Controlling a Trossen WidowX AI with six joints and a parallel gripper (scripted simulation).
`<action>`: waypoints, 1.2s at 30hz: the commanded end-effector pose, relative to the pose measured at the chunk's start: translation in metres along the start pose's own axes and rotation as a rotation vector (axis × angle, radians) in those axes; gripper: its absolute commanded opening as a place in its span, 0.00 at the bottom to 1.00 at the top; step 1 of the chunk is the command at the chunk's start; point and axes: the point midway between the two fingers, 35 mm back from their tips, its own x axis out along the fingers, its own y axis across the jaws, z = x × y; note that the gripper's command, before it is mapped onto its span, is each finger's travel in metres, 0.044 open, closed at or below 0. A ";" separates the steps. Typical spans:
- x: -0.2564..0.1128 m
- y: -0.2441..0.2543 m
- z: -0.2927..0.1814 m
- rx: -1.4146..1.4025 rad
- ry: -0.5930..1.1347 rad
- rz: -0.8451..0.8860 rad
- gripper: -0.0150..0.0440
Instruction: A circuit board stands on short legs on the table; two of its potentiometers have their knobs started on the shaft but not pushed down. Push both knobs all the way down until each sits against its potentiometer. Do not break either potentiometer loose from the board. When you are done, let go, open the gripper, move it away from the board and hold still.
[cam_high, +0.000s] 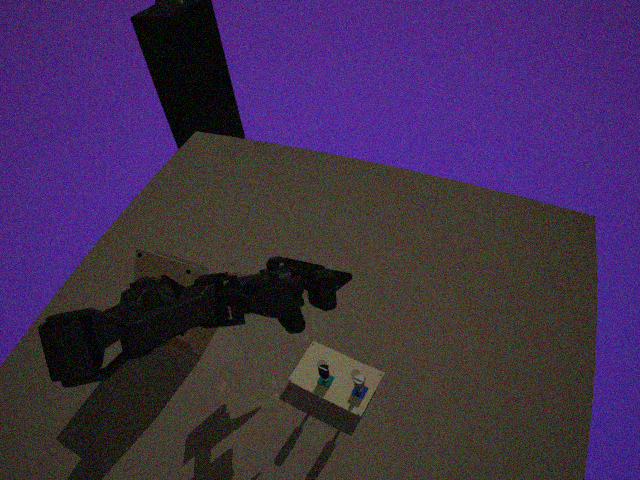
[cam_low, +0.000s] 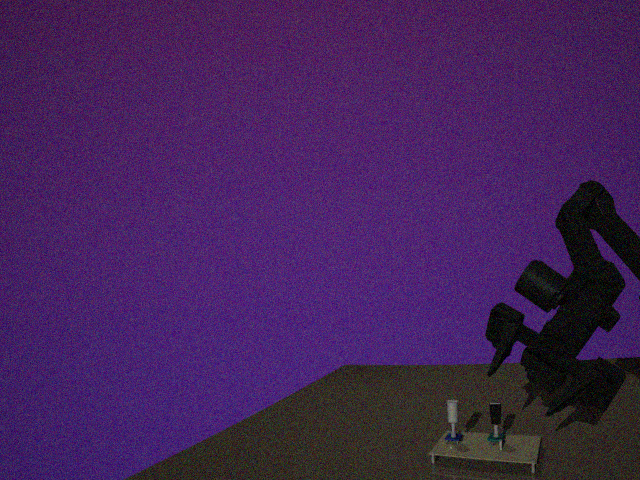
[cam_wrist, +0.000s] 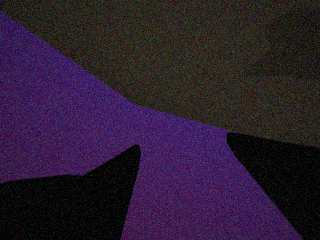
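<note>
The pale circuit board (cam_high: 311, 354) (cam_low: 523, 445) stands on short legs on the table. A black knob (cam_high: 323, 370) (cam_low: 495, 412) stands upright above the teal potentiometer (cam_high: 328, 381) (cam_low: 496, 438). A white knob (cam_high: 359, 381) (cam_low: 452, 412) stands upright above the blue potentiometer (cam_high: 361, 391) (cam_low: 453, 437). In the exterior view, pale shaft shows below both knobs, so each sits raised off its potentiometer. My gripper (cam_wrist: 183, 141) is open and empty, its fingers wide apart. It is off the board, above it and toward the arm's side, touching neither knob.
The brown table (cam_high: 439, 284) (cam_low: 336, 423) (cam_wrist: 165, 60) has its far edge in all views. A light plate (cam_high: 162, 267) lies under the arm's base side. A tall dark block (cam_high: 191, 72) stands beyond the table's back left corner. Arm and knob shadows fall on the table.
</note>
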 end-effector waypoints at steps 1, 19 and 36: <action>0.000 0.000 0.000 -0.003 -0.002 -0.002 0.89; 0.018 0.007 0.032 -0.367 -0.208 -0.274 0.25; 0.003 0.025 0.060 -0.760 -0.312 -0.607 0.25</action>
